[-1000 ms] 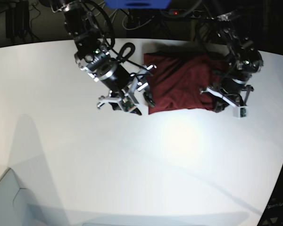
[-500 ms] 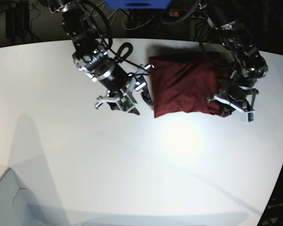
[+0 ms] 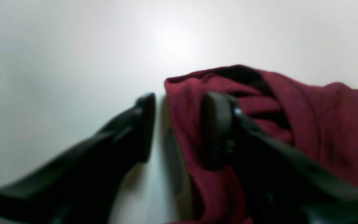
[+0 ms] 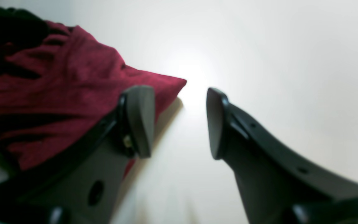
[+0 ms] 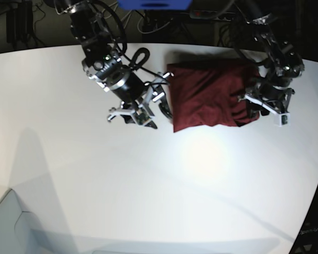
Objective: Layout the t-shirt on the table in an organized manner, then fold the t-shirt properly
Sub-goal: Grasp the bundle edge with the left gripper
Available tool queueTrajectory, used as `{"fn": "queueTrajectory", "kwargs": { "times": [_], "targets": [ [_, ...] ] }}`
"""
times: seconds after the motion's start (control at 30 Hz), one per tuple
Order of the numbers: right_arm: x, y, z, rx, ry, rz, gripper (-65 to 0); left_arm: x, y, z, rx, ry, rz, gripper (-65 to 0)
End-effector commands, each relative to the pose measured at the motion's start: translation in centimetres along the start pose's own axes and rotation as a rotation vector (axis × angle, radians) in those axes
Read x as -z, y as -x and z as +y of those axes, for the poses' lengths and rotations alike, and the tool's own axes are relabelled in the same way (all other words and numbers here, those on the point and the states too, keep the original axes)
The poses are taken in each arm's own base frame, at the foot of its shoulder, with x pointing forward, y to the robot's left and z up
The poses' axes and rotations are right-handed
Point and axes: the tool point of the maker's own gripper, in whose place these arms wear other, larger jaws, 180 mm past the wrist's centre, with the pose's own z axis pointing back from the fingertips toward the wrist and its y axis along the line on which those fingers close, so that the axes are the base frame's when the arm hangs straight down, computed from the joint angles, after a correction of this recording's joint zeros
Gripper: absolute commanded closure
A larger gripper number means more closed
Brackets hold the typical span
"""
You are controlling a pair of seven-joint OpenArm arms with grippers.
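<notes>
— Two arms appear; where does the dark maroon knit t-shirt (image 5: 209, 99) lie?
— Folded into a rough rectangle at the far side of the smooth white counter (image 5: 148, 185), between the arms.
— State of the left pincer (image 3: 179, 129)?
— Spread: one finger (image 3: 218, 127) over the cloth edge, the other above bare counter, nothing pinched.
— And the right pincer (image 4: 179, 123)?
— Spread and empty, just beside the shirt's near corner.

Dark maroon t-shirt (image 5: 204, 98) folded into a compact, roughly rectangular bundle, lying flat near the far edge of the wide white counter (image 5: 148, 185), soft creases across its top, layered folds bunched at one side
</notes>
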Motion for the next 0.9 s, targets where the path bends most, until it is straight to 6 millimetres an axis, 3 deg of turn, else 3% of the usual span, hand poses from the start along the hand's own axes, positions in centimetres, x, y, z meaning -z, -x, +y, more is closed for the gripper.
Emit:
{"fn": "queueTrajectory", "kwargs": {
  "times": [0.0, 0.2, 0.37, 0.57, 0.7, 0.87],
  "targets": [
    [0.0, -1.7, 0.0, 0.000, -0.001, -0.057, -28.1, -0.3, -1.7, 0.1, 0.009, 0.001, -0.055, -31.7],
    [0.0, -1.6, 0.0, 0.001, -0.003, -0.054, -28.1, -1.6, -2.4, 0.1, 0.048, -0.009, -0.067, -50.6],
    [0.0, -1.5, 0.2, 0.002, -0.005, -0.052, -32.4, -3.0, -4.4, -0.2, 0.095, -0.027, -0.091, -58.5],
    [-0.3, -0.9, 0.5, 0.012, -0.008, -0.040, -34.0, -4.5, -4.0, 0.1, 0.130, -0.049, -0.073, -60.7],
    [-0.3, -0.9, 0.4, 0.010, -0.007, -0.038, -34.0, -4.8, -2.4, 0.1, 0.127, -0.048, -0.040, -60.8],
    [-0.3, -0.8, 0.5, 0.010, -0.009, -0.037, -34.0, -3.9, -0.1, -1.6, 0.046, -0.011, -0.003, -60.8]
  ]
}}
